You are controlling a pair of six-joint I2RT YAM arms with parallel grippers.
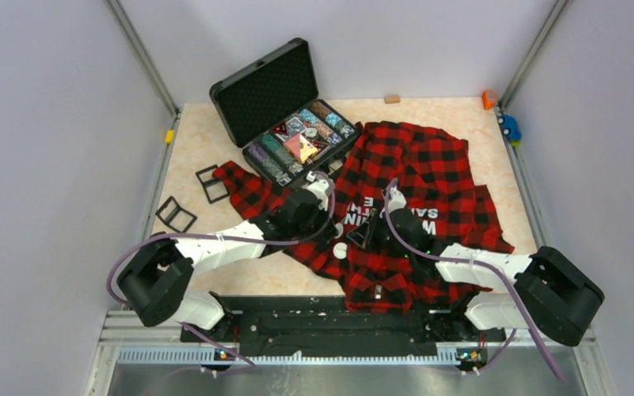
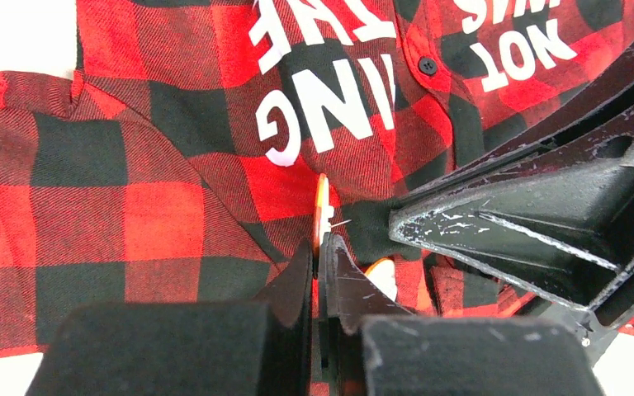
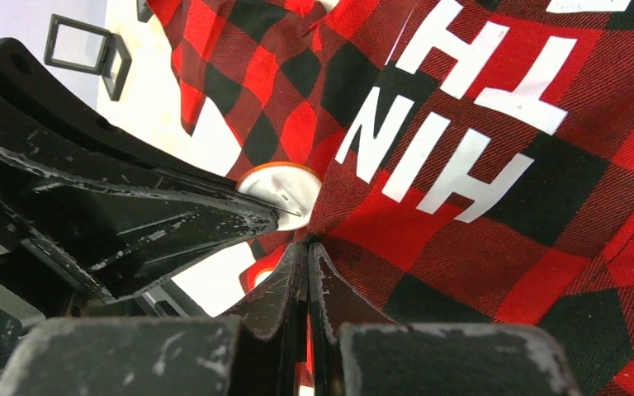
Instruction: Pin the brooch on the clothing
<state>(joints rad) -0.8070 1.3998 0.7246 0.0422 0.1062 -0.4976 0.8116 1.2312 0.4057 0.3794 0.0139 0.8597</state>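
The clothing [image 1: 429, 177], a red-and-black checked shirt with white lettering, lies spread on the table. My two grippers meet tip to tip over its left half. The left gripper [image 2: 319, 246] [image 1: 345, 231] is shut on the brooch [image 2: 323, 205], a white disc with an orange rim held edge-on, its thin pin sticking out toward the right fingers [image 2: 495, 223]. In the right wrist view the brooch [image 3: 276, 186] shows round, just past the left fingers [image 3: 173, 214]. The right gripper [image 3: 307, 243] [image 1: 365, 233] is shut on a fold of the clothing [image 3: 462, 214] right beside the pin.
An open black case [image 1: 268, 91] holding rows of colourful poker chips stands at the back left, touching the shirt. Black square frames [image 1: 212, 183] [image 1: 176, 214] lie on the table's left. A small wooden block [image 1: 392, 98], an orange piece [image 1: 489, 99] and a blue toy [image 1: 509, 128] sit along the far and right edges.
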